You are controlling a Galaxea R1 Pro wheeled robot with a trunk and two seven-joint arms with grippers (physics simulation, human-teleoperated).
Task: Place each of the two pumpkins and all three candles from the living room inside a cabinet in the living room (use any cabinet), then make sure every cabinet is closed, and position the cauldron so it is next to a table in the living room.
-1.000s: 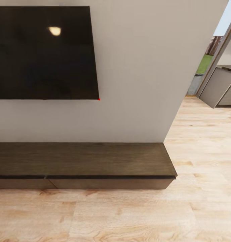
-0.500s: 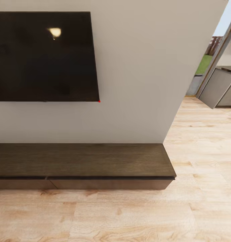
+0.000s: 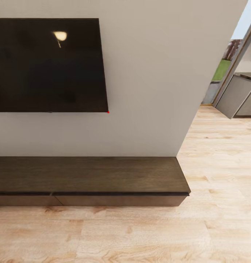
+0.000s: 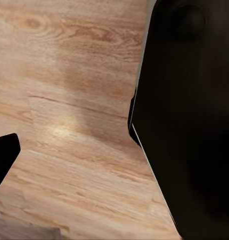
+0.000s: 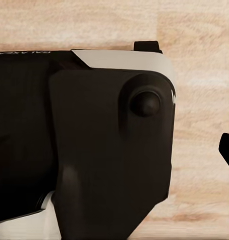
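1. Head view: one cabinet (image 3: 92, 179), long, low and dark brown, sits flat against the wall (image 3: 154, 80) at floor level, under a black TV (image 3: 48, 65). Two drawer fronts show along its front, with a seam between them toward the left, and both look shut flush. Its left end is cut off by the frame edge, so I can't say how far it runs or whether more drawers sit past that. The top is bare dark wood.

2. Same view: the TV is cut off on the left too. It has one bright light reflection near the top and a tiny red dot at its lower right corner.

3. Same view, off to the right: light wood floor (image 3: 140, 237) runs past the wall's end to a grey unit (image 3: 236, 96), only partly in frame, with a bit of green beyond it. Too small to make out more.

4. Left wrist view: a big black robot part (image 4: 189, 125) fills one side, and a small black tip (image 4: 3, 155) pokes in at the opposite edge. Between them it's just wood floor. Can't tell how far that gripper is open or whether it holds anything.

5. Right wrist view: one big black-and-white robot body part (image 5: 99, 145) with a round knob on it blocks most of the frame, with floor planks behind it. A black sliver (image 5: 227, 150) sits at one edge. Can't tell this gripper's state either.
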